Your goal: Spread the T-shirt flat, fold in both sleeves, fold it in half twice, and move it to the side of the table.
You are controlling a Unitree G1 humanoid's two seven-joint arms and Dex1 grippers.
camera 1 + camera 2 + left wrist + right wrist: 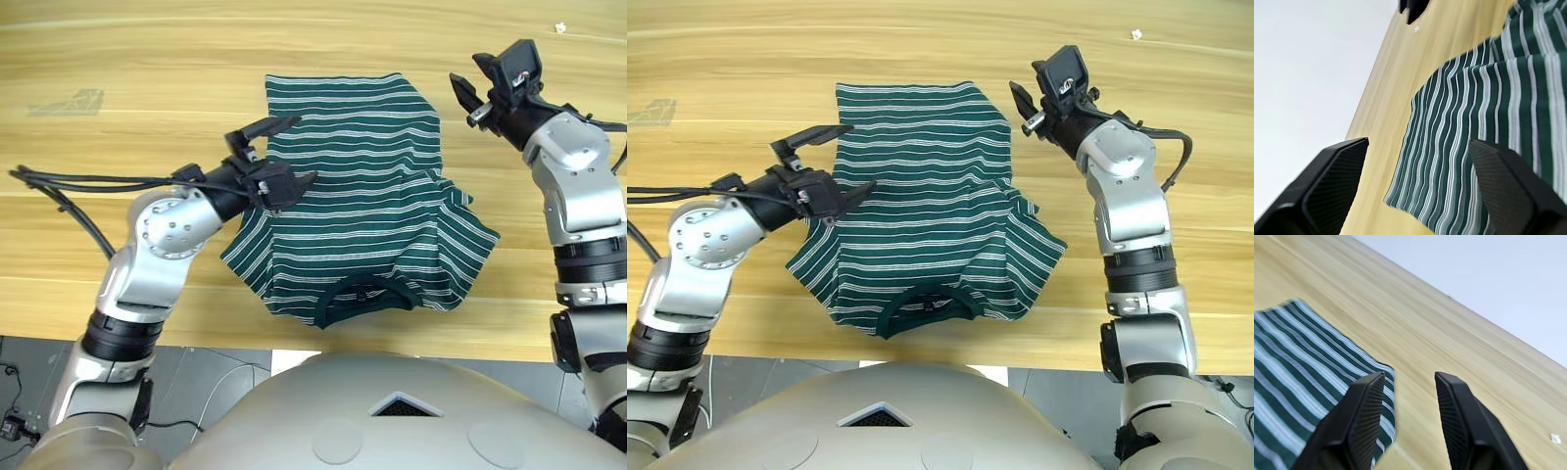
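Observation:
A dark green T-shirt [362, 196] with white stripes lies on the wooden table [118, 59], collar toward me and hem at the far side. Its near right part is rumpled, with a sleeve fold bulging outward. My left gripper [294, 152] hovers open over the shirt's left edge, both fingertips above the cloth; the left wrist view has the striped hem corner [1488, 122] between its fingers [1337, 171]. My right gripper [466, 70] is open just beyond the shirt's far right corner [1298, 352], raised over the table and holding nothing.
A small white scrap [560, 27] lies at the far right of the table. Black cables [59, 181] trail from my left arm over the table's left part. The near table edge runs just below the collar. Bare wood surrounds the shirt.

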